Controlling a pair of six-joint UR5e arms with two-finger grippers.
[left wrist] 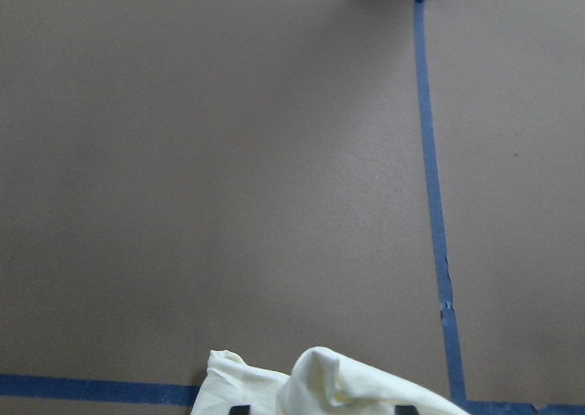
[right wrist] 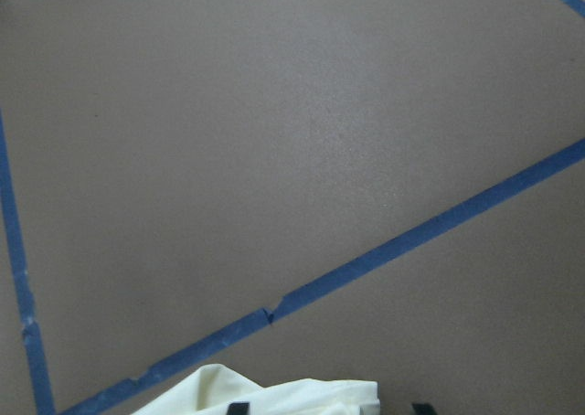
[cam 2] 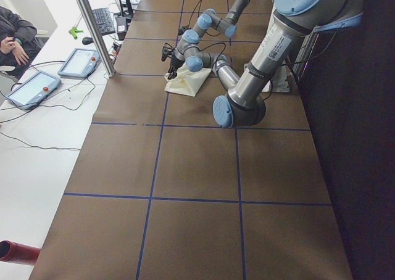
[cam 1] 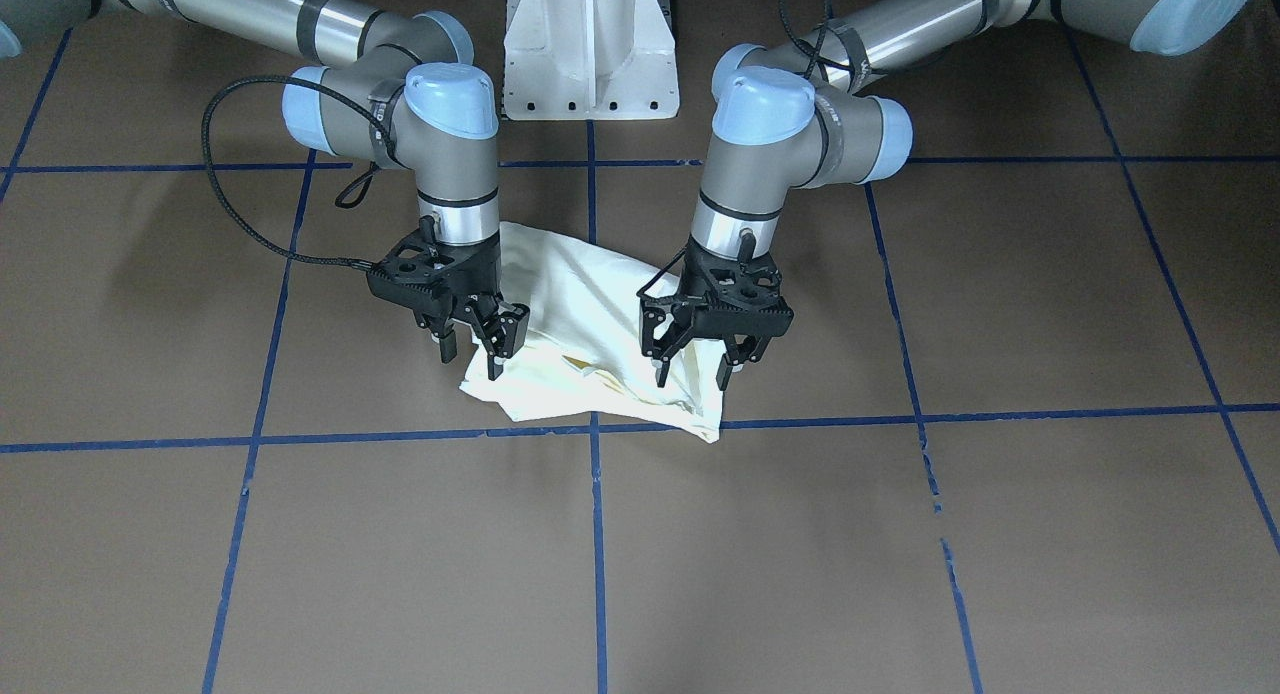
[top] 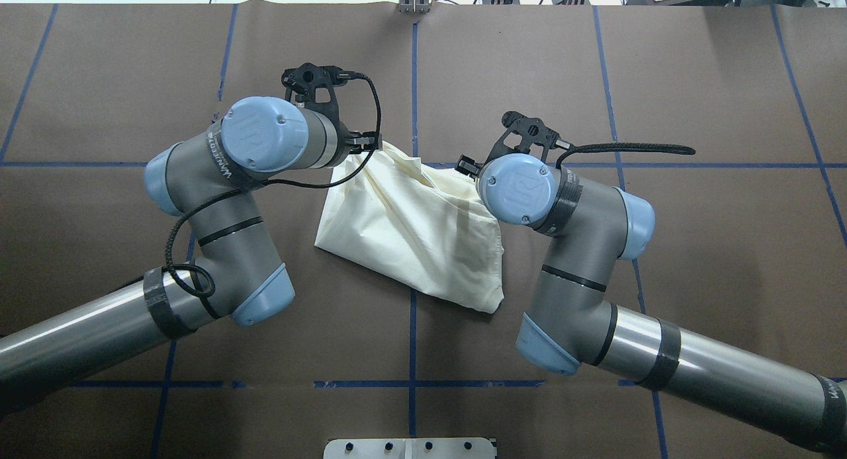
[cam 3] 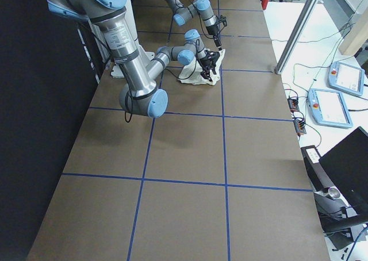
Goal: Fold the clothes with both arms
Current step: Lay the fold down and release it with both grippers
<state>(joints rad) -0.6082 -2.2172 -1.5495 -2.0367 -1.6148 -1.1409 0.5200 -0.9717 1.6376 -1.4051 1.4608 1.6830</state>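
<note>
The clothes (cam 1: pixel 590 304) lie as one folded cream bundle on the brown table between the two arms, plain side up, with no print showing (top: pixel 410 234). My left gripper (cam 1: pixel 693 374) hangs over the bundle's front corner on the front view's right, its fingers apart. My right gripper (cam 1: pixel 472 354) stands at the opposite front corner, fingers also apart. In the left wrist view a raised cream fold (left wrist: pixel 320 388) sits between the two fingertips at the bottom edge. The right wrist view shows the cloth edge (right wrist: pixel 274 397) the same way. From overhead the wrists partly hide both grippers.
Blue tape lines (cam 1: pixel 595 534) divide the brown table into squares. The white pedestal base (cam 1: pixel 590 54) stands behind the cloth. Off the table's far side are a metal post (cam 2: pixel 92 27), two control tablets (cam 2: pixel 31 89) and a seated person (cam 2: pixel 12 39).
</note>
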